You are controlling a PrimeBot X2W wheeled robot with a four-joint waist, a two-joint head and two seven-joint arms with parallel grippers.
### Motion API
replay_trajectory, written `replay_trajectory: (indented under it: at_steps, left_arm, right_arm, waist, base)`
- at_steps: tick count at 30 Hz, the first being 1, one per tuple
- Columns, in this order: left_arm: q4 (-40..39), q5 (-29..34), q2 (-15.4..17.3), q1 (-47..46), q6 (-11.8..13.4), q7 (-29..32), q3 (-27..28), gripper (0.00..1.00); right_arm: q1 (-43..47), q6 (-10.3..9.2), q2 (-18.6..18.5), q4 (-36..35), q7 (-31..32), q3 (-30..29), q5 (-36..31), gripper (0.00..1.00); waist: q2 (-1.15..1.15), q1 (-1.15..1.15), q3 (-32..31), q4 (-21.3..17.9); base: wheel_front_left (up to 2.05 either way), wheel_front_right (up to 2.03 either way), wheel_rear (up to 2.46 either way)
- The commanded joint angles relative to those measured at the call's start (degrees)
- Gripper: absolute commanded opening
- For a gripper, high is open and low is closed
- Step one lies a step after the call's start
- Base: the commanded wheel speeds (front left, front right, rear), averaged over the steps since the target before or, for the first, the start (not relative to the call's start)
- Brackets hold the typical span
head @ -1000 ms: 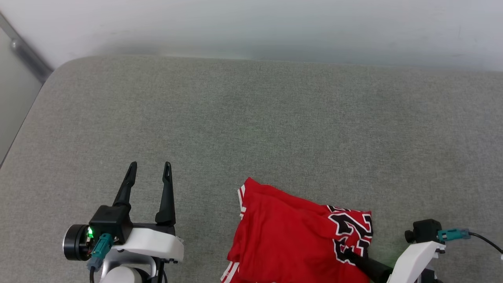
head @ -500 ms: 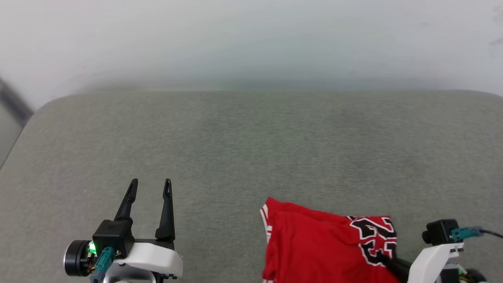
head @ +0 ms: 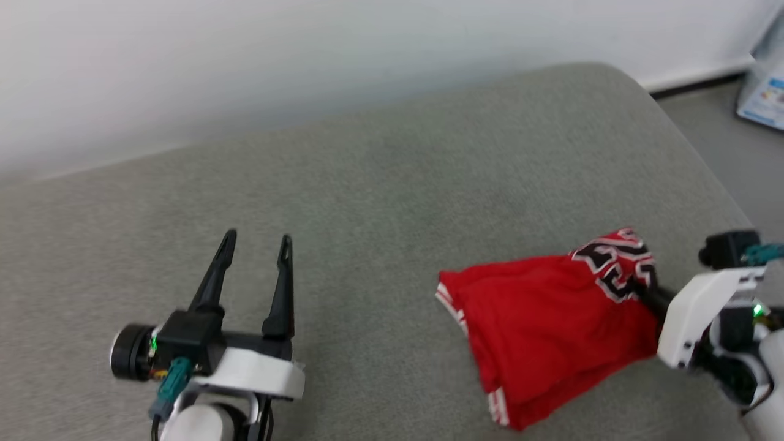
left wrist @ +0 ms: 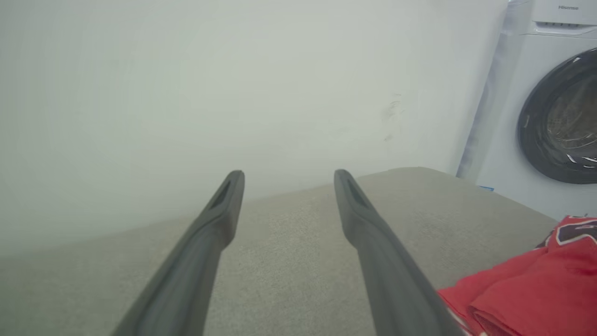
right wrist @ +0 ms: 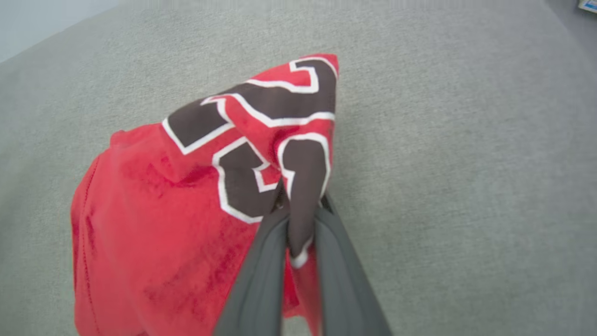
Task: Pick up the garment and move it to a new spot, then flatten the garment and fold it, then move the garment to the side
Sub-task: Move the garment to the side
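– While the right gripper (right wrist: pixel 301 210) carries the load, what exactly does it hold?

– Its two dark fingers are pressed together on a fold of the black, white-outlined number print, at the right end of the garment (right wrist: pixel 154 224), a red jersey T-shirt.

– Where does the garment lie relative to that grip?

– It extends from the pinched corner toward the robot's left. In the head view the printed end is raised at the right gripper (head: pixel 650 295). The red body (head: pixel 551 318) slopes down and leftward, and its striped hem appears to rest on the grey cushion (head: pixel 392 184). The long axis therefore runs right to left, with the gripped end highest.

– Which arm is nearer?

– The right arm is in contact. The left gripper (head: pixel 258 240) is well apart from the garment, on its left, with fingers spread and nothing between them. Its wrist view confirms the gap (left wrist: pixel 288 175) and shows the garment (left wrist: pixel 536 284) low at the right edge.

– What does the next move depend on?

– Judged from this layout, any transfer must be led by the right arm, with the cloth trailing leftward behind the grip. Bare cushion lies ahead, up to the white wall (head: pixel 245 61). A washing machine (left wrist: pixel 550 116) stands beyond the cushion's far right corner.
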Motion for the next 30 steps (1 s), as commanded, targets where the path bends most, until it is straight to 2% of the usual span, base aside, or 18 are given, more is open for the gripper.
replay_trajectory:
  at_steps: [1,8,17,24,25,27,28,30]
  left_arm:
    - [-0.20,0.26,0.45,-1.33,-0.25,0.13,-0.08,1.00]
    - [-4.64,3.18,2.21,-8.84,-1.95,3.06,-2.14,1.00]
    - [-9.62,5.93,3.77,-17.14,-3.68,6.69,-3.97,1.00]
    - [-11.70,7.48,5.28,-20.62,-5.14,9.13,-5.19,1.00]
    - [-11.76,7.63,5.45,-20.69,-5.17,9.48,-5.28,1.00]
    - [-11.72,7.69,5.64,-20.67,-5.05,9.82,-5.39,1.00]
    - [-11.65,7.65,5.69,-20.52,-4.96,9.92,-5.42,1.00]
    - [-11.34,7.38,5.73,-19.87,-4.76,9.88,-5.47,1.00]
  right_arm:
    - [-1.89,-0.03,-0.30,0.41,-0.48,-0.45,-0.37,0.00]
    - [-12.58,-0.03,-3.53,6.59,-5.69,-3.88,-3.00,0.00]
    - [-21.91,-0.04,-7.37,14.45,-12.25,-11.36,-7.74,0.00]
    - [-25.39,-0.04,-5.01,19.43,-16.71,-12.25,-9.94,0.00]
    - [-25.72,-0.04,-4.90,20.40,-17.78,-12.23,-10.63,0.03]
    - [-26.28,-0.04,-3.99,22.45,-19.76,-12.52,-11.36,0.45]
    - [-26.55,-0.04,-3.56,23.50,-20.49,-12.50,-11.88,1.00]
    - [-27.24,-0.04,-3.34,25.34,-22.40,-12.73,-12.56,1.00]
  waist:
    - [0.00,0.00,5.55,-4.07]
    - [0.00,0.00,15.99,-6.31]
    - [0.00,0.00,25.68,-6.49]
    - [0.00,0.00,29.15,-6.92]
    - [0.00,0.00,29.29,-6.96]
    - [0.00,0.00,29.35,-6.99]
    - [0.00,0.00,29.21,-7.03]
    - [0.00,0.00,28.68,-7.03]
  base:
    - [0.00,0.00,0.00]
    - [0.00,0.00,0.00]
    - [0.00,0.00,0.00]
    - [0.00,0.00,0.00]
    - [0.00,0.00,0.00]
    - [0.00,0.00,0.00]
    - [0.00,0.00,0.00]
    - [0.00,0.00,0.00]
